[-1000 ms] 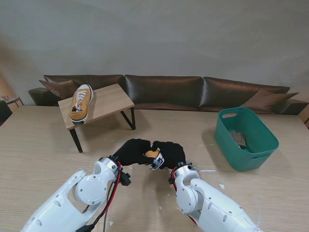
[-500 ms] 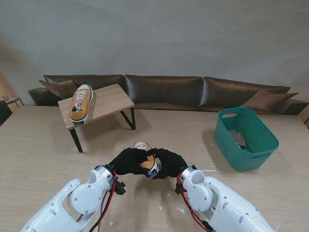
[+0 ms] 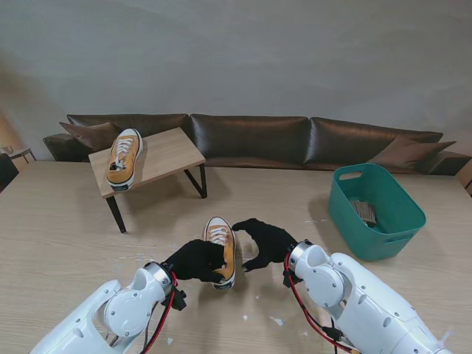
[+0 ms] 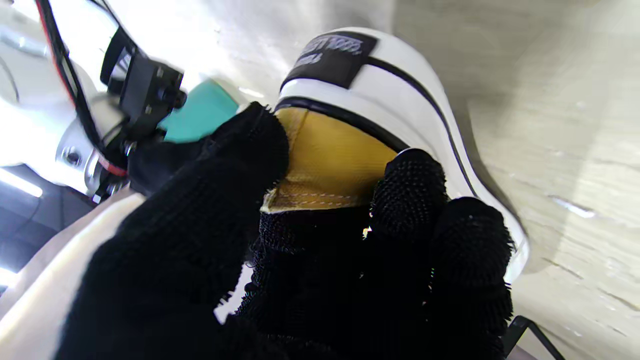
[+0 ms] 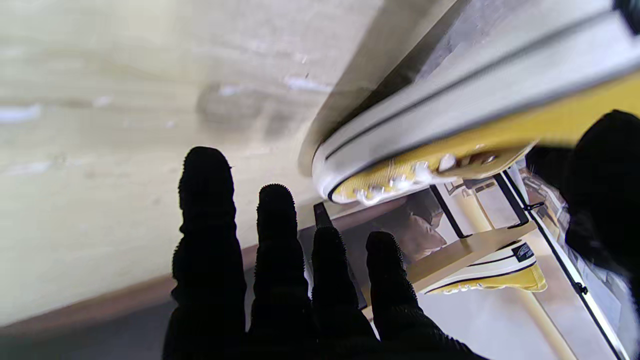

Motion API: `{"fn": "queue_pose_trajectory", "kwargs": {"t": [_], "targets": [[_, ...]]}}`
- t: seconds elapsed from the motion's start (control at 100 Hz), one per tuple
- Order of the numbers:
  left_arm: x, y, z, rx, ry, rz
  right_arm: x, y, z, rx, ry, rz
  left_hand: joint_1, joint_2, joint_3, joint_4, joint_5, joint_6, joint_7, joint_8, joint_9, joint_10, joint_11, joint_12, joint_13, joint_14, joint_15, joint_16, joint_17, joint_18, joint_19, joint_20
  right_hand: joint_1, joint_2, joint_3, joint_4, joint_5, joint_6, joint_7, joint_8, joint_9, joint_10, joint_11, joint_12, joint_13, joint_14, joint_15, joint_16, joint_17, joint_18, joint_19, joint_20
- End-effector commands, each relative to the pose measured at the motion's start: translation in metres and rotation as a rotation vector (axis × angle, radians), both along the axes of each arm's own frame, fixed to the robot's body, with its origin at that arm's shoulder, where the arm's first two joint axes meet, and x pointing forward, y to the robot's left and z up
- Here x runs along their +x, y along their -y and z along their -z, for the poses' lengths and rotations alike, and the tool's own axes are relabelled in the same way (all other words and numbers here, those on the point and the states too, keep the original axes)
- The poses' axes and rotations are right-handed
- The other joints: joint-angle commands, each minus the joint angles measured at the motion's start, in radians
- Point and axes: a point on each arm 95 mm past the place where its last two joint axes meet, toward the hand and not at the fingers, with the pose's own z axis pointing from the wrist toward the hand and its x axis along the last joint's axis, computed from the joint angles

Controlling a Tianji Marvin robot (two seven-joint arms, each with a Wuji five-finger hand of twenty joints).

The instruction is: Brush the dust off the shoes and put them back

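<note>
While the wooden table (image 3: pixel 66 236) spreads wide around both hands, a yellow shoe (image 3: pixel 220 247) rests on it, its heel pinched by the left hand (image 3: pixel 198 259). Just beside it, the right hand (image 3: pixel 265 242) hangs with fingers (image 5: pixel 207 200) spread, holding nothing.
</note>
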Motion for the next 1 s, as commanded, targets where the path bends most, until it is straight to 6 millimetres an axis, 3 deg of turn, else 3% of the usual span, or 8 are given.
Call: {"fn": "queue_pose_trajectory", "kwargs": {"t": [0.0,0.32,0.44,0.51,0.6,0.65,0.71,0.99], "targets": [[-0.004,-0.001,0.01,0.037,-0.028,0.021,0.007,0.0,-0.014,0.0,0.029,-0.002,0.079,0.013,0.076,0.021,-0.008,-0.029,0.034,0.015,0.046,-0.029,0.034,0.022,0.031,-0.021,0.0,0.014,-0.007,-0.036,-0.004,0.011,-0.07,-0.051,0.042,-0.022,-0.025,0.016,-0.005,-0.007,-0.041,-0.017,0.0,-0.02,-0.019,-0.023,-0.004,-0.016,-0.485,-0.021,-0.019,-0.011],[-0.003,0.001,0.018,0.08,-0.031,0.028,0.01,0.0,-0.016,0.024,0.066,0.033,0.08,0.027,0.067,0.02,-0.02,-0.033,0.028,0.029,0.03,-0.025,0.024,0.041,-0.011,0.007,0.011,0.051,-0.066,-0.046,0.036,0.06,-0.038,0.025,-0.014,-0.014,0.035,-0.017,0.031,-0.012,0.035,-0.027,0.005,-0.023,0.028,-0.013,0.021,-0.009,-0.461,-0.022,-0.001,-0.006],[-0.005,0.001,0.018,0.089,-0.037,0.015,0.009,0.001,-0.015,0.032,0.065,0.04,0.07,0.058,0.017,0.024,-0.037,-0.028,-0.073,0.001,-0.025,0.014,-0.008,0.046,-0.067,0.024,0.043,0.048,-0.124,-0.024,0.062,0.096,-0.024,0.046,-0.033,-0.011,0.045,-0.025,0.041,-0.015,0.049,-0.028,0.004,-0.024,0.039,-0.012,0.027,-0.006,-0.459,-0.018,0.007,-0.007],[-0.006,0.0,0.017,0.097,-0.034,0.014,0.008,0.0,-0.015,0.036,0.063,0.041,0.018,0.05,-0.022,0.02,-0.044,-0.055,-0.28,-0.093,-0.136,0.052,-0.02,-0.011,-0.126,0.038,0.045,0.048,-0.172,-0.014,0.056,0.117,-0.02,0.053,-0.038,-0.009,0.051,-0.03,0.046,-0.017,0.056,-0.027,0.004,-0.023,0.046,-0.01,0.031,-0.004,-0.458,-0.018,0.01,-0.008],[-0.007,-0.001,0.015,0.097,-0.02,0.011,0.008,0.0,-0.015,0.037,0.062,0.04,-0.087,0.067,0.026,0.007,-0.039,-0.059,-0.541,-0.115,-0.263,0.081,-0.032,-0.306,-0.187,0.057,0.044,0.042,-0.223,-0.012,0.043,0.151,-0.017,0.063,-0.044,-0.007,0.061,-0.033,0.051,-0.018,0.069,-0.028,0.004,-0.023,0.061,-0.01,0.039,-0.001,-0.454,-0.015,0.015,-0.008],[-0.007,-0.002,0.013,0.095,-0.006,0.008,0.008,0.0,-0.015,0.041,0.059,0.041,-0.186,0.081,0.122,0.054,-0.025,-0.054,-0.732,-0.209,-0.296,0.086,-0.053,-0.34,-0.21,0.064,0.048,0.044,-0.243,-0.011,0.042,0.164,-0.013,0.066,-0.049,-0.007,0.062,-0.035,0.052,-0.019,0.072,-0.029,0.004,-0.023,0.062,-0.009,0.04,0.0,-0.455,-0.015,0.016,-0.009],[-0.008,-0.003,0.011,0.094,0.007,0.007,0.008,0.0,-0.015,0.045,0.057,0.042,-0.205,0.111,0.102,0.059,-0.046,-0.068,-0.872,-0.292,-0.348,0.088,-0.104,-0.402,-0.247,0.081,0.038,0.042,-0.275,-0.007,0.033,0.181,-0.012,0.072,-0.056,-0.006,0.066,-0.037,0.054,-0.02,0.078,-0.03,0.003,-0.023,0.068,-0.007,0.044,0.002,-0.453,-0.014,0.019,-0.009],[-0.009,-0.01,-0.003,0.064,0.02,-0.005,0.007,0.0,-0.015,0.062,0.052,0.051,-0.233,0.204,-0.013,0.061,-0.055,-0.094,-0.954,-0.342,-0.41,0.061,-0.185,-0.559,-0.383,0.16,-0.202,-0.087,-0.402,0.037,-0.113,0.171,0.001,0.106,-0.085,-0.001,0.094,-0.063,0.064,-0.025,0.114,-0.034,-0.005,-0.024,0.094,0.003,0.054,0.01,-0.447,-0.007,0.03,-0.012]]}}
